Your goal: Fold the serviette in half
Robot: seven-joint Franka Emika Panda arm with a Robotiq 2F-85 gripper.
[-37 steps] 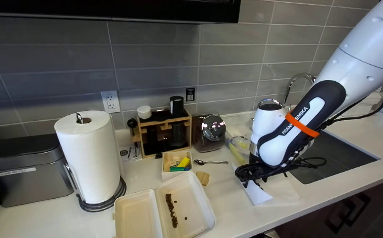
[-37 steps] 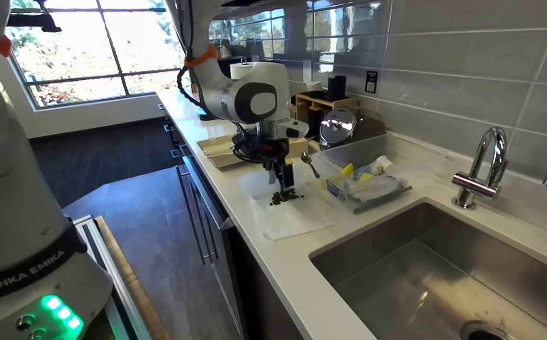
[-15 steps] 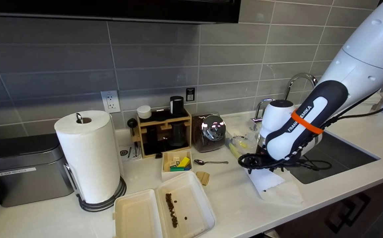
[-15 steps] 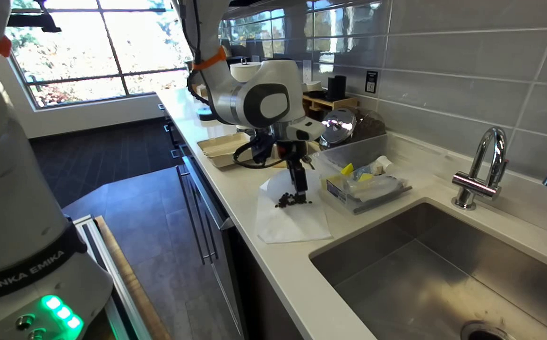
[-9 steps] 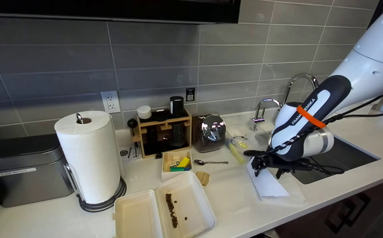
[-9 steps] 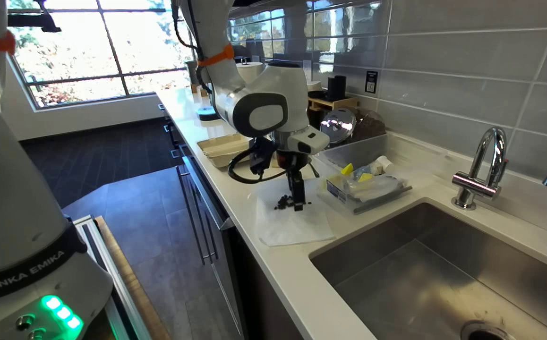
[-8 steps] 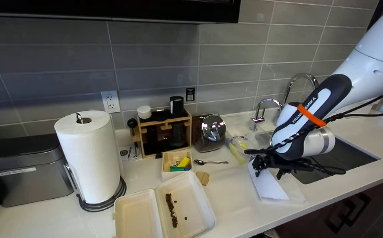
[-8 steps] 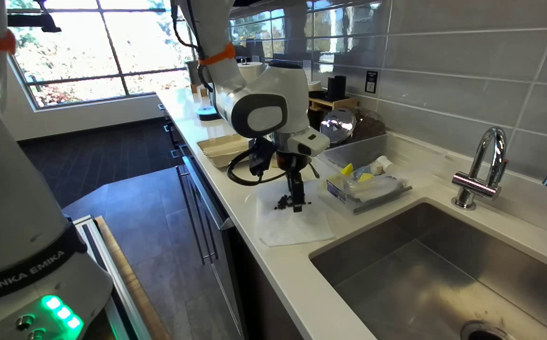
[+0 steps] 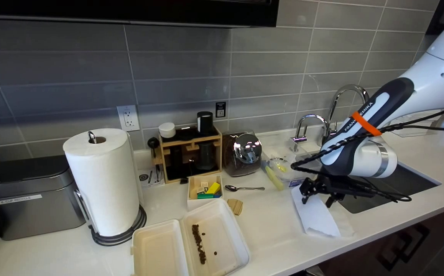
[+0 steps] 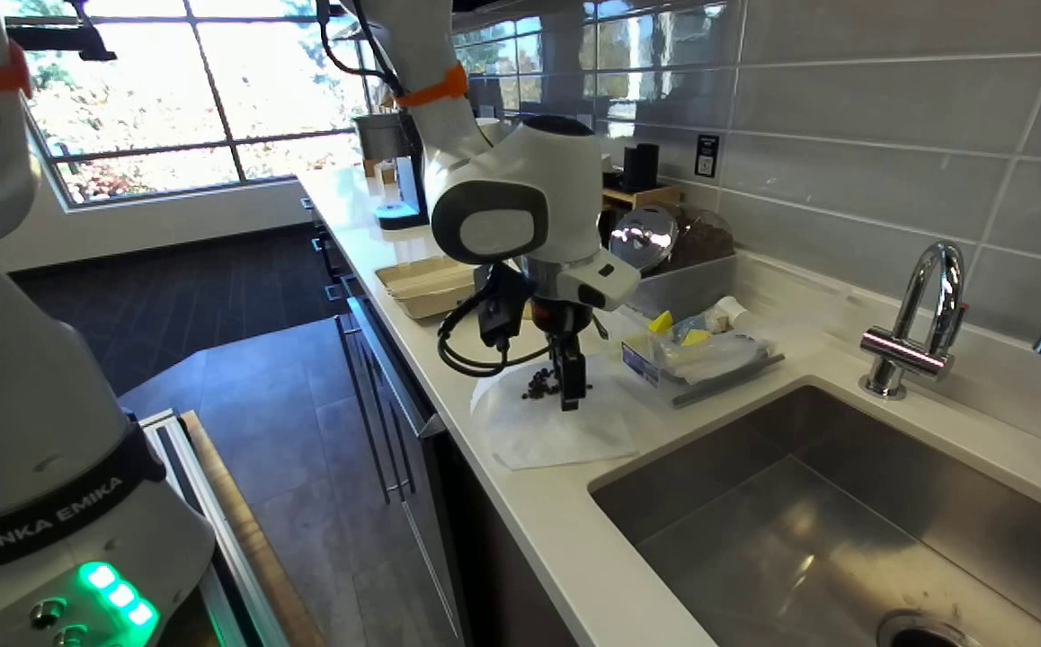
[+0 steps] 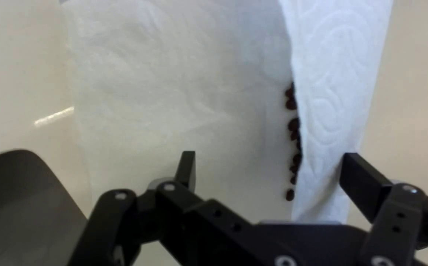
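Shifted rightward since the earlier frames in both exterior views, the arm point(image 9: 390, 99) now sits nearer the sink point(image 10: 736, 521), and in an exterior view the turned-over flap point(image 9: 316, 214) of the napkin point(image 11: 184, 81) lies farther right too. From the upper right of that view the forearm slants down to the left, with the wrist bent low over the bench point(image 9: 268, 237) and the tool point(image 11: 269, 170) pointing down above the napkin. The tool's two fingers point(image 11: 362, 183) stand wide apart; in the wrist view the right one overlaps the outer edge of the flap, though I cannot tell whether they touch. On the bench the napkin lies just beside the sink. A row of dark beans point(image 11: 294, 125) peeps out along the flap's free edge, and how many lie underneath is hidden. The napkin's lower layer nearly matches the bench in colour, so its border is faint. The arm's upper part is cut off in both exterior views. Black cable point(image 9: 337, 145) crowds the wrist and makes the tool hard to pick out, and in an exterior view one finger mostly covers its partner. The open box point(image 9: 222, 230), left of the napkin, is cut off at the near edge of the picture
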